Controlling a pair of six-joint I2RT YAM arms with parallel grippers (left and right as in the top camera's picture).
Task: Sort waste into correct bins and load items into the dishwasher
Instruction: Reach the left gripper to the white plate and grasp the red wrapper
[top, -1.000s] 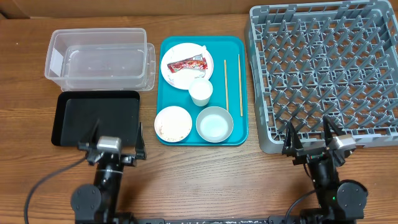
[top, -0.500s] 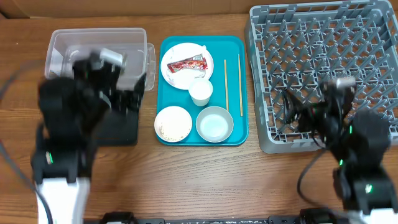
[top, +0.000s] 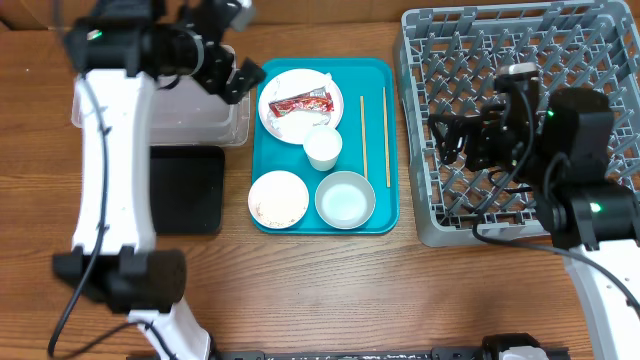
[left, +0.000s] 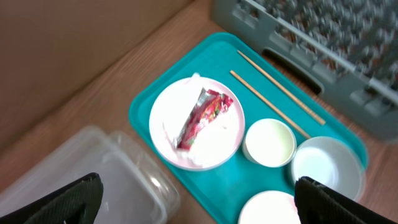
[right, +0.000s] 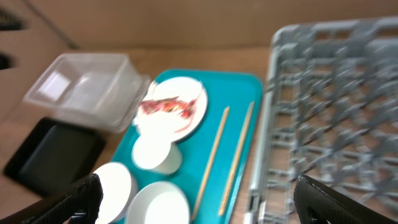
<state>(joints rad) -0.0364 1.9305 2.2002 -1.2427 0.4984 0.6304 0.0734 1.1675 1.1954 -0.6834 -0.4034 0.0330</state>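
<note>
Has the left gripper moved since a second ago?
Yes. The left gripper went from the near edge of the shallow black rectangular tray up-frame to the right end of the clear rectangular plastic tub.

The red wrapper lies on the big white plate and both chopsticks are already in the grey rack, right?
Not quite: the wrapper is on the plate, but the overhead view shows both chopsticks on the teal tray, not in the rack.

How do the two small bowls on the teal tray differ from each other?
The white bowl is pure white; the blue-grey bowl has a pale tint. The white bowl holds scattered small grains; the blue-grey bowl looks empty. The blue-grey bowl lies nearer the chopsticks than the white bowl. Both are round, upright and on the teal tray.
</note>
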